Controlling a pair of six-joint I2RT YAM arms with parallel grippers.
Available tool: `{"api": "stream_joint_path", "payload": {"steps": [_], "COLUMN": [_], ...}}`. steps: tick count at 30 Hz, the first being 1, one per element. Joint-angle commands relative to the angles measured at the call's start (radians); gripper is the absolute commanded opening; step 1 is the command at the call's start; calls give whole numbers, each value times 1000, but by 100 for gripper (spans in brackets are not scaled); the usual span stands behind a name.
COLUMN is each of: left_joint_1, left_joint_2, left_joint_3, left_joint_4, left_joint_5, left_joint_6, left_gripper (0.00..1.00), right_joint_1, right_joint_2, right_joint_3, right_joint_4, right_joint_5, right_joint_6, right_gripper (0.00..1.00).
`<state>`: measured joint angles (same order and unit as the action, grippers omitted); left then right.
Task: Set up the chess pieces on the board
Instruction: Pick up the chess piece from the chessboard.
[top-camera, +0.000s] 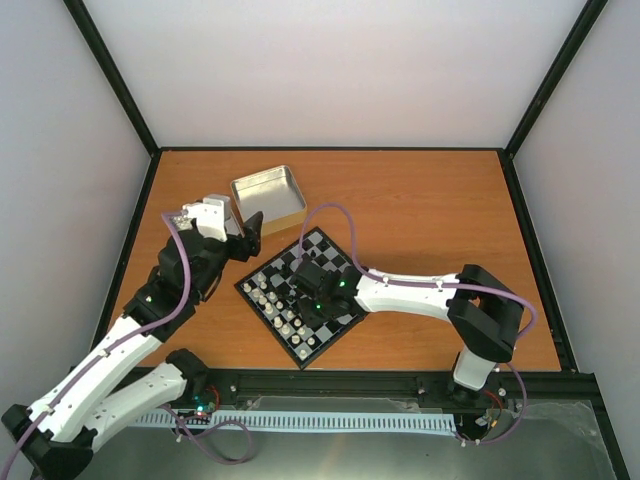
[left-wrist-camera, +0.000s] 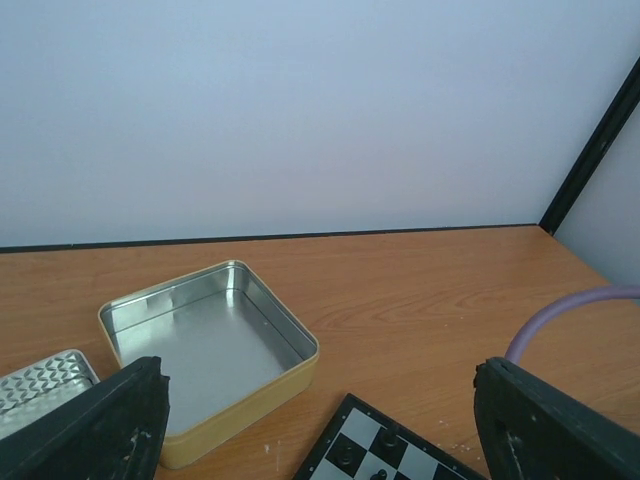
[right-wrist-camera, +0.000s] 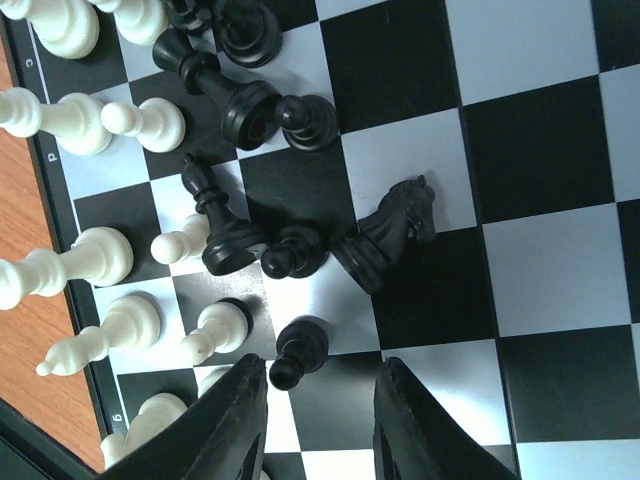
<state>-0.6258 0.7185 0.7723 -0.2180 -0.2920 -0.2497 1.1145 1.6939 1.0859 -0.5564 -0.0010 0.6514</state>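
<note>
The board (top-camera: 325, 330) lies tilted like a diamond in the middle of the table. White chess pieces (top-camera: 272, 305) stand in rows along its near-left side, and black chess pieces (right-wrist-camera: 245, 105) are bunched beside them, some tipped over. A black knight (right-wrist-camera: 392, 235) lies on its side. My right gripper (right-wrist-camera: 322, 370) hovers low over the board, open. A black pawn (right-wrist-camera: 297, 355) stands just ahead of its left fingertip, and nothing is gripped. My left gripper (top-camera: 250, 237) sits off the board's far-left corner, wide open and empty. That corner (left-wrist-camera: 385, 450) and a few black pieces show in the left wrist view.
An open silver tin with a yellow rim (top-camera: 268, 195) sits behind the board, close to the left gripper. A second, patterned metal piece (left-wrist-camera: 40, 385) lies to its left. The right arm's purple cable (top-camera: 340, 215) loops over the board's far edge.
</note>
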Motion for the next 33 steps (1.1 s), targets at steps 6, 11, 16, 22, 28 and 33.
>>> {"api": "stream_joint_path", "payload": {"steps": [6,11,16,22,28,33], "left_joint_1": [-6,-6,-6,-6,-6,-6], "left_joint_2": [30,36,35,38,46,58], "left_joint_3": [16,26,37,48,68,88], "left_joint_4": [53,48,39,36,29,34], "left_joint_5": [-3,-3,-2,4,6,11], "left_joint_6": [11,12,9,10,23,34], "left_gripper": [87,87,88,88,88,88], "right_joint_1": [10,10,10,10,10,11], "right_joint_2": [7,13,27,48,70,39], "right_joint_3": [6,9,6,8,20,6], "right_joint_4": [15,38,38,46,36,34], "right_joint_5": [-54,-47,-28,-24,-15,19], "right_joint_6": [-28,-35,-18,-25,-24,-23], "right_gripper": [31,30,23,20,19,9]}}
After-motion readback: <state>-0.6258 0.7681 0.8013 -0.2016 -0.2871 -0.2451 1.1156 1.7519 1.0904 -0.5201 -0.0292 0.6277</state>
